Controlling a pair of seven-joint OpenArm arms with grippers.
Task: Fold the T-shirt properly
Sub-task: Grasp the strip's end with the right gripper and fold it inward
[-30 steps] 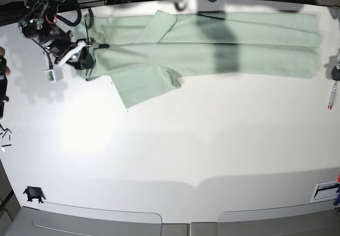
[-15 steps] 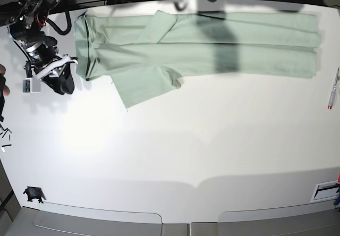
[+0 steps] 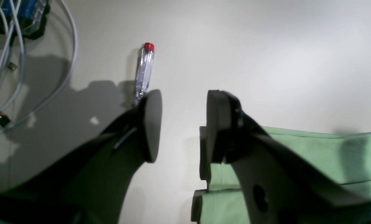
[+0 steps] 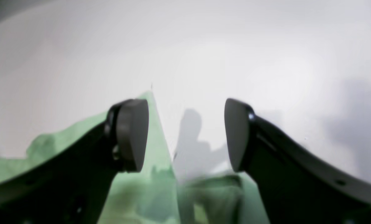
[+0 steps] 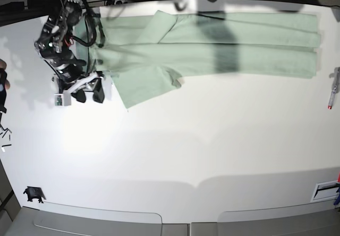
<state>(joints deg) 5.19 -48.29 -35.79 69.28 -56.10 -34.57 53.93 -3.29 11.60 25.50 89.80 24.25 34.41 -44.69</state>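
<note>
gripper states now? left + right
Left gripper: open, holding nothing, at the T-shirt edge.
Right gripper: open, empty, above the T-shirt.

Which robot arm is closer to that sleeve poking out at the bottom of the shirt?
Probably the right: the right gripper hangs open just beside the sleeve of the T-shirt. The left gripper sits at the far hem end.

The shirt (image 5: 212, 44) lies along the table's (image 5: 202, 140) far edge; the right gripper (image 5: 87, 93) hangs near its left end, a pen (image 5: 332, 93) far right.
</note>
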